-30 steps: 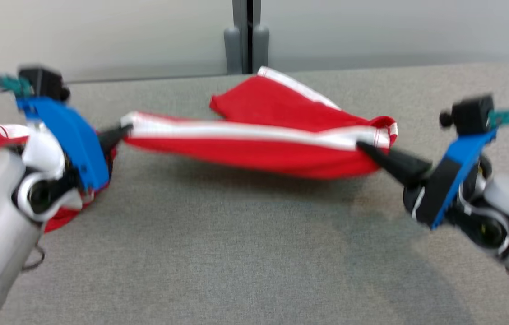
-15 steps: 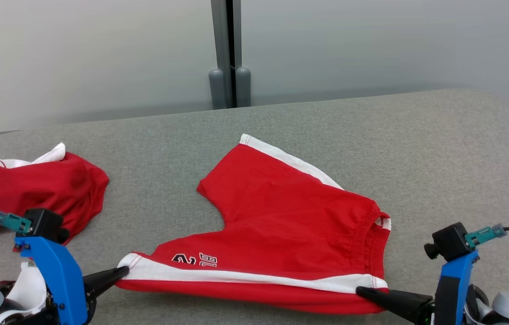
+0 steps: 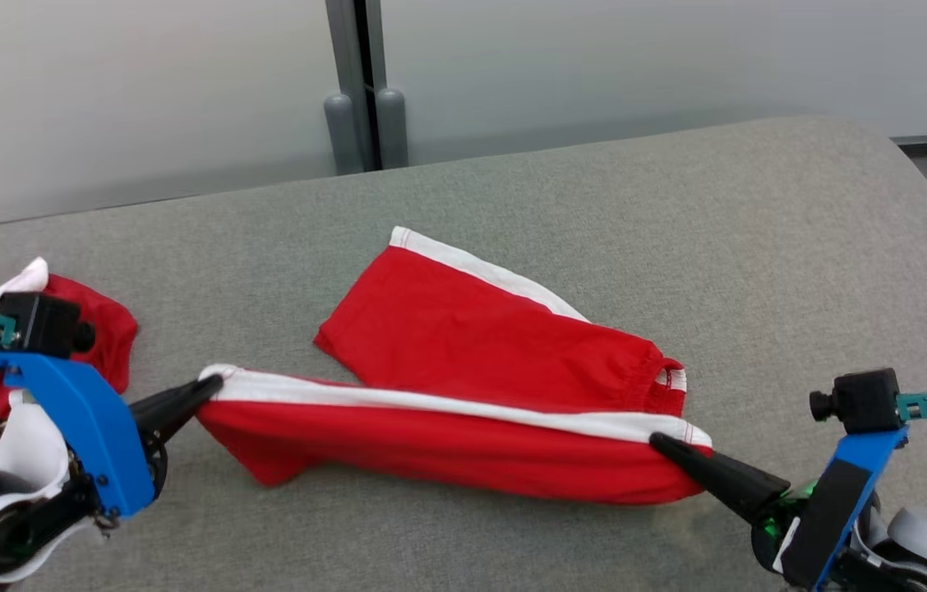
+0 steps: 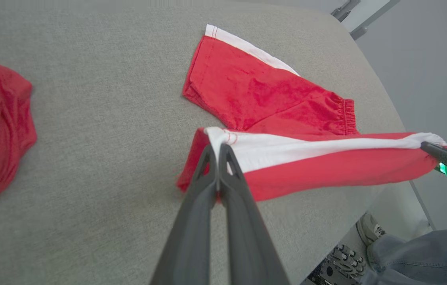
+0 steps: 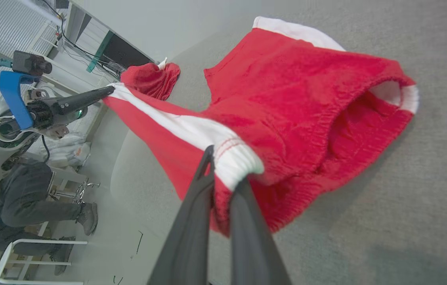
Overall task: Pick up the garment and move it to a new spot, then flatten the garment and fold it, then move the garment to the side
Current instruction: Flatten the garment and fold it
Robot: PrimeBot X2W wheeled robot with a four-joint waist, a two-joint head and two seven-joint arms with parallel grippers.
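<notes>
both ends of the red shorts (image 3: 447, 444) are pinched: my left gripper (image 3: 213, 383) is closed tight on the white-trimmed leg hem, my right gripper (image 3: 662, 444) on the waistband corner. i see the near leg stretched between them, white stripe on top, far leg lying flat on the grey table (image 3: 677, 205). another red garment (image 3: 106, 333) lies bunched beside my left arm.
</notes>
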